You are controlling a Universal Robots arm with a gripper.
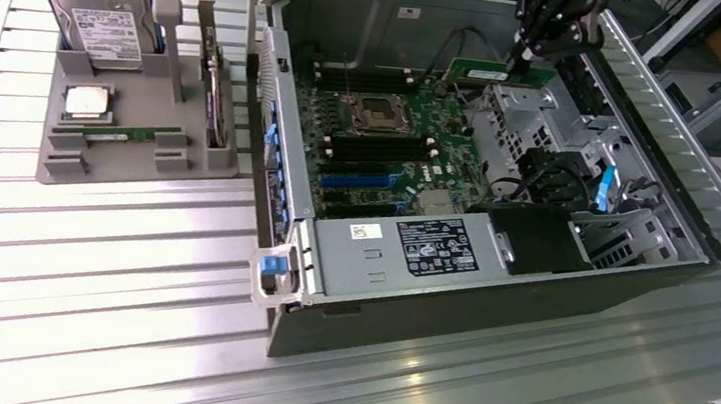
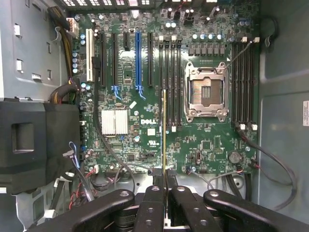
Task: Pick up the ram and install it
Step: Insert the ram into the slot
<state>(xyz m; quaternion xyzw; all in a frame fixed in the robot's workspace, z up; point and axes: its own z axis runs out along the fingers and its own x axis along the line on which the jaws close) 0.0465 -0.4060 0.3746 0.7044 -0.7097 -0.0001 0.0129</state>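
My gripper [image 1: 526, 61] hangs over the far end of the open computer case [image 1: 282, 216], shut on the ram [image 1: 489, 74], a narrow green stick that juts out toward the exterior view's left. In the wrist view the ram [image 2: 164, 130] appears edge-on as a thin line between the black fingers [image 2: 153, 193]. It hovers above the motherboard [image 2: 145, 121], over the black memory slots [image 2: 171, 82] beside the empty processor socket [image 2: 207, 92]. The ram stays clear of the board.
A grey holder [image 1: 62, 171] at the exterior view's left carries a hard drive [image 1: 106, 9], a silver processor chip [image 1: 87, 101] and another green stick [image 1: 113, 133]. Inside the case sit the power supply [image 1: 410, 247], a black shroud [image 2: 34, 140] and loose cables [image 2: 270, 159].
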